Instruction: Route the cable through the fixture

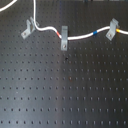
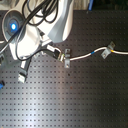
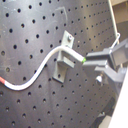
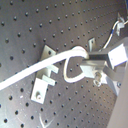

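A white cable (image 1: 80,37) runs across the black perforated board past three grey fixtures: left (image 1: 28,27), middle (image 1: 64,38) and right (image 1: 113,29). It carries red (image 1: 59,34), blue (image 1: 95,34) and yellow (image 1: 117,31) marks. No gripper shows in the first exterior view. In both wrist views my gripper (image 3: 92,62) (image 4: 91,65) is shut on the cable (image 3: 42,72) close beside one fixture (image 3: 62,62) (image 4: 44,72). The cable lies across that fixture and loops (image 4: 75,67) just before the fingers. In the second exterior view the arm (image 2: 45,30) hides the left fixture.
The board (image 1: 65,90) has rows of small holes. The middle fixture (image 2: 65,56) and right fixture (image 2: 106,51) show in the second exterior view, with the cable (image 2: 87,54) between them. Black hoses (image 2: 30,20) hang around the arm.
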{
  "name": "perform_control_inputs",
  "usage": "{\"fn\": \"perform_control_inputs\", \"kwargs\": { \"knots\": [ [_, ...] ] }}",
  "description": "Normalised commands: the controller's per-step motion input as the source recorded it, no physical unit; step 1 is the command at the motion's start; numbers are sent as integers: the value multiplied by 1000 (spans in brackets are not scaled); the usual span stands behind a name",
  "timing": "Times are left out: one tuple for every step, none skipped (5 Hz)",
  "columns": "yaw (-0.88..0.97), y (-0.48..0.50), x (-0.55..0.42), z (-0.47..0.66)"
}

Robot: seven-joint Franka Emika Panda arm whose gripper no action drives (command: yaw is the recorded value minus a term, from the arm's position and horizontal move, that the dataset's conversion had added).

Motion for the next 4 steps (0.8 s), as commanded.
{"fn": "perform_control_inputs", "kwargs": {
  "knots": [
    [0,-3,4,64],
    [169,305,-7,306],
    [277,336,35,231],
    [289,344,78,326]
  ]
}}
